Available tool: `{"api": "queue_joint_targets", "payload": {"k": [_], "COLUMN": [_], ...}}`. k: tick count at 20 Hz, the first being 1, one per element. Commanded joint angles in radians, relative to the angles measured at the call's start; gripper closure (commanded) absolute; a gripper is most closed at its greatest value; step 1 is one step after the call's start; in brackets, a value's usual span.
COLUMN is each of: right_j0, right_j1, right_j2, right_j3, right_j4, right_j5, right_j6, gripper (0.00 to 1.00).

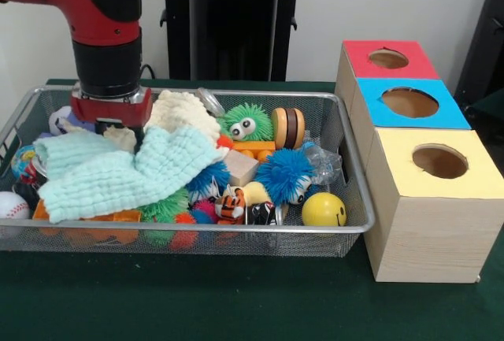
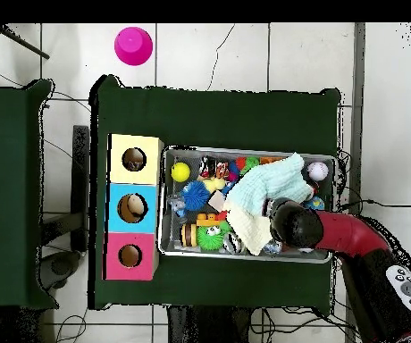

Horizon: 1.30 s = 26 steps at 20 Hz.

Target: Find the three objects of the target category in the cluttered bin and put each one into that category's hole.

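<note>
Green surface [image 1: 236, 302] carries a cluttered wire bin [image 1: 346, 160]; the claw [image 1: 110, 124] dips behind a mint cloth [image 1: 118, 172] (its opening cannot be told).

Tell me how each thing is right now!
gripper: down in the bin, fingers hidden
mint cloth: crumpled over the toys
wire bin: full of toys
yellow smiley ball: resting in the bin's corner
three box holes: open
</note>
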Motion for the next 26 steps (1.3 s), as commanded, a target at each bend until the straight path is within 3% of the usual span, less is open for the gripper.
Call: {"api": "queue_joint_targets", "payload": {"k": [1,3,5,14,15,22,26], "right_j0": [-0.017,-0.02,-0.013,-0.015,-0.024,-0.018,-0.068], "right_j1": [0.134,0.193,0.222,0.217,0.219,0.154,0.111], "right_j2": [0.125,0.117,0.108,0.122,0.133,0.157,0.233], "right_j3": [0.065,0.033,0.009,0.005,0.007,0.053,0.131], "right_j4": [-0.085,-0.134,-0.157,-0.145,-0.143,-0.074,0.015], "right_j5": [-0.115,-0.212,-0.242,-0.168,-0.16,-0.062,0.014], "right_j6": [-0.054,-0.043,-0.033,-0.058,-0.068,-0.059,-0.039], "gripper": [0.0,0.0,0.0,0.0,1.0,1.0,1.0]}}
